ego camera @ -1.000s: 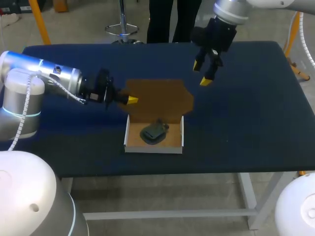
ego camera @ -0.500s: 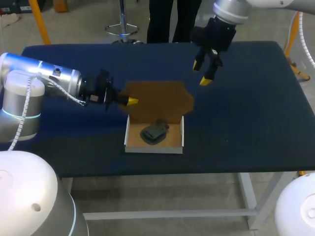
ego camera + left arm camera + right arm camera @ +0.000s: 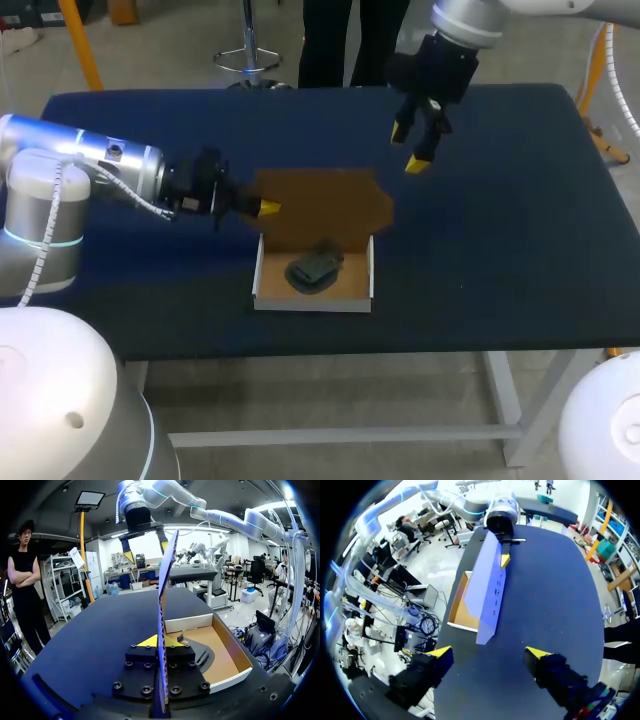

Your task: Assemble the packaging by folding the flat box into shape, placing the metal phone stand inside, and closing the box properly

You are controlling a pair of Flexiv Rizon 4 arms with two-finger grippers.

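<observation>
Fingers of the left gripper [image 3: 262, 207] pinch the brown cardboard box lid [image 3: 325, 205] mid-frame; the right gripper [image 3: 411, 148] hangs spread, upper centre.

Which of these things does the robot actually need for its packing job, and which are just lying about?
For the job: box, its raised lid, phone stand inside it, left end effector gripping the lid, right end effector, open.
Just there: the dark blue table.

High rear head view; opposing wrist views, shared box [image 3: 312, 302]
</observation>
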